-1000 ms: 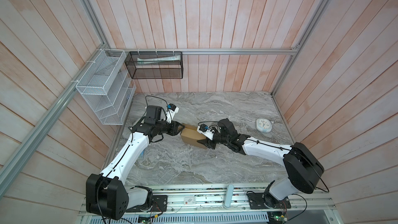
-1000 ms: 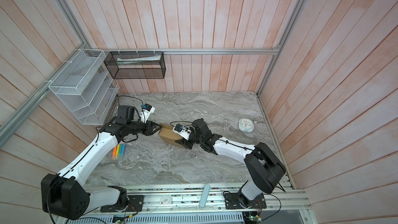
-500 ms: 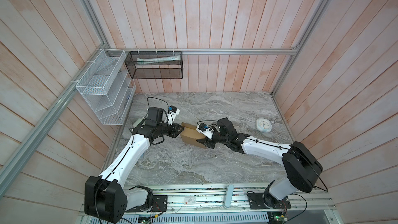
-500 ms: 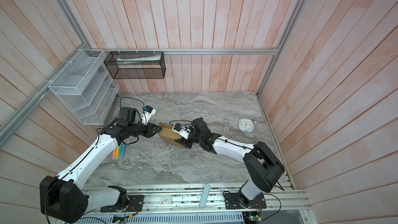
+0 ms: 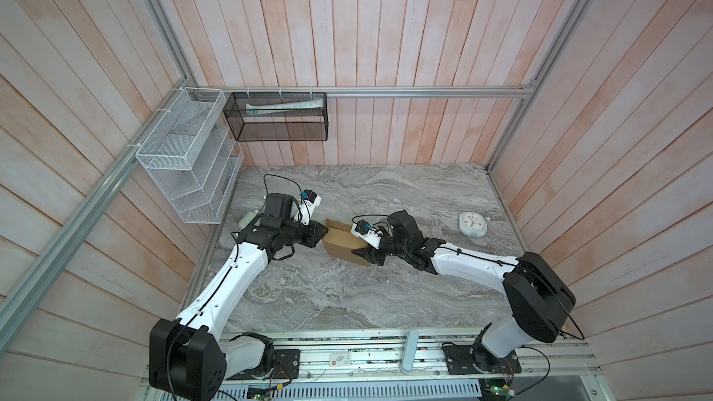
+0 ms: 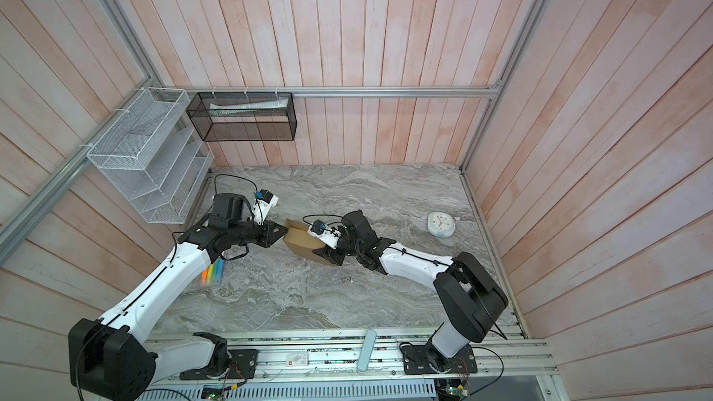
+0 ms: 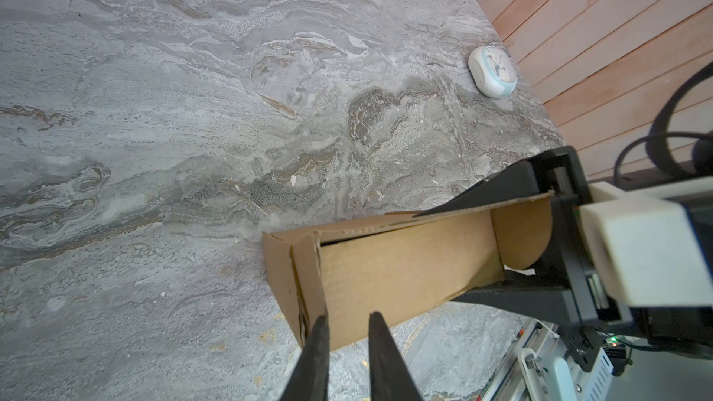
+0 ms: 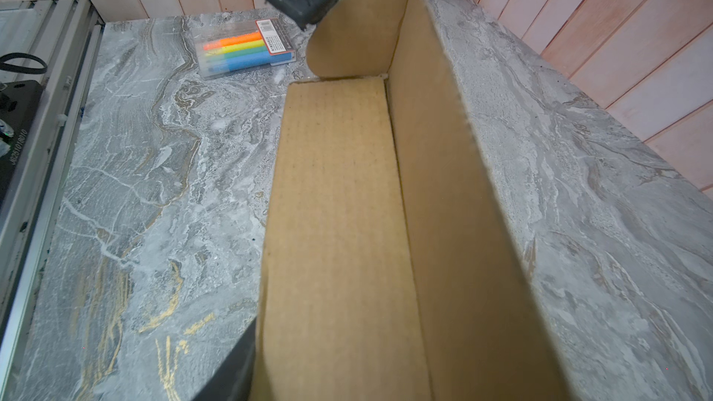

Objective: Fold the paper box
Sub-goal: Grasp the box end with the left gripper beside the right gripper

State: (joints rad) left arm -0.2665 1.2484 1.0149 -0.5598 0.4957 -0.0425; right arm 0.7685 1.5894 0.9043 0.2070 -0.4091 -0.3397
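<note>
**Nearest, left:** pack of coloured markers [image 8: 247,52], flat on the marble table [image 5: 386,302], apart from the work. Not mine to touch.

**Next:** my right gripper [image 7: 433,258], jaws set wide across the right end of the paper box [image 5: 339,246], one finger along each long wall, clamping it. A rounded flap [image 7: 521,233] stands between those fingers.

**Centre:** the paper box, plain brown, a half-formed trough held up above the table between my two grippers, long walls up, top open.

**Just beyond, at its left end:** my left gripper [image 7: 348,317], fingers drawn near together with a slim gap left. The tips sit at the free edge of the left end flap [image 8: 355,28]. Whether cardboard is in the gap, I cannot tell.

**Far right:** white clock [image 5: 472,224], well apart.

**On the walls:** white wire shelf [image 5: 185,156] and black mesh basket [image 5: 279,117].

**Step in hand, as I judge it:** catch the left end flap and turn it in across the end.
- My right clamp should hold firm so the box neither slides nor skews.
- My left fingers should take the flap's edge only, not the long wall with it.
- The flap should swing about its crease, gently, since cardboard buckles.

**Against a second ago:**
- My left fingers stand closer together.
- My right jaws keep the same spread.
- The box and both arms sit about where they were.
</note>
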